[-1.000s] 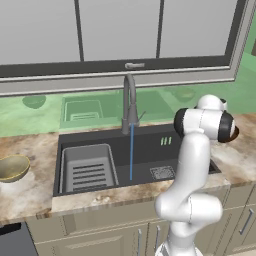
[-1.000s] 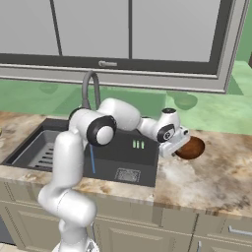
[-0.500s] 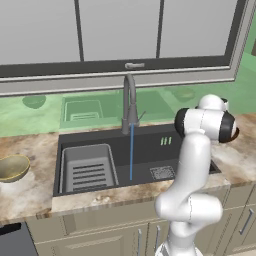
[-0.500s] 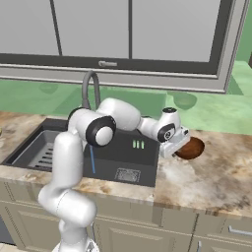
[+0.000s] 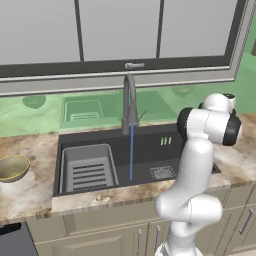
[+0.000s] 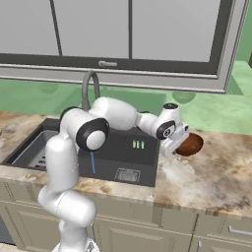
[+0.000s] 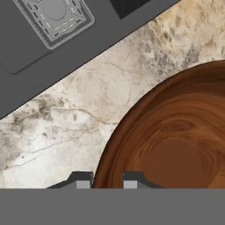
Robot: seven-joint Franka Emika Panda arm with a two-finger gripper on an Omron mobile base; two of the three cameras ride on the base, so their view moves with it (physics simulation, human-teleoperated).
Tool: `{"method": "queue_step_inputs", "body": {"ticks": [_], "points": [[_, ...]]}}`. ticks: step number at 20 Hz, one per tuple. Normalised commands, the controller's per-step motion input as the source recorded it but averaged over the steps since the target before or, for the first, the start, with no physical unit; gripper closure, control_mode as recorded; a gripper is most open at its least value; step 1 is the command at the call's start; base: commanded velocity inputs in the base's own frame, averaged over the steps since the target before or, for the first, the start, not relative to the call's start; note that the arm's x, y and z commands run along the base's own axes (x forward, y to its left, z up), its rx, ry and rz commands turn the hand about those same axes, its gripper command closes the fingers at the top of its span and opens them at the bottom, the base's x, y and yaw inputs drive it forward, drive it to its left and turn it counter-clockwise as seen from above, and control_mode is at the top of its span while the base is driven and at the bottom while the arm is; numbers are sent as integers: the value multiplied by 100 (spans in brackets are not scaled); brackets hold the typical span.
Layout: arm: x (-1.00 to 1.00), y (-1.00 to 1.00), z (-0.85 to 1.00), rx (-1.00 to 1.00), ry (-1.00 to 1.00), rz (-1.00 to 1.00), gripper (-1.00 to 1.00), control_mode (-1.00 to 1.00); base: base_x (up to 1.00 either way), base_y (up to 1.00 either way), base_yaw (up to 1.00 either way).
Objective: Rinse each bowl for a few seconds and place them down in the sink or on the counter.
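Dark finger tips of the gripper (image 7: 105, 179) stand close together astride the near rim of the reddish-brown bowl (image 7: 176, 145), one tip outside the wall and one inside, pinching that rim. In the hand view the bowl spreads from the centre toward four o'clock, its wood-grained inside facing the camera, and it is held just above the counter (image 7: 74, 118), whose mottled beige stone runs from eight o'clock up to one o'clock. At eleven o'clock in that view lies the dark floor of the sink (image 7: 26, 48) with its square drain (image 7: 55, 15). In the right base view the gripper (image 6: 173, 146) reaches down at the left edge of the reddish-brown bowl (image 6: 191, 144), which hangs from the gripper just above the counter (image 6: 206, 177) beside the sink's right rim, at about three o'clock from the basin (image 6: 128, 147). In the left base view a thin blue stream of water (image 5: 131, 152) falls from the faucet (image 5: 129, 102) into the sink (image 5: 150, 150), and the grey slotted tray (image 5: 87, 167) lies in the basin's left half. Far off at nine o'clock, well apart from the arm, the olive-gold bowl (image 5: 12, 167) sits on the counter (image 5: 30, 192) left of the sink.
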Motion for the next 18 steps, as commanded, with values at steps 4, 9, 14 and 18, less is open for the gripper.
{"method": "queue_step_inputs", "body": {"ticks": [4, 9, 14, 18], "points": [[-8, 15, 18, 3, 2, 17, 100, -100, 0, 0, 0], [-5, 17, 18, 1, 1, 17, 100, -100, 0, 0, 0], [-16, 19, 16, -3, 0, 18, 100, -100, 0, 0, 0], [-21, 28, 22, -10, 1, 15, 100, -100, 0, 0, 0]]}}
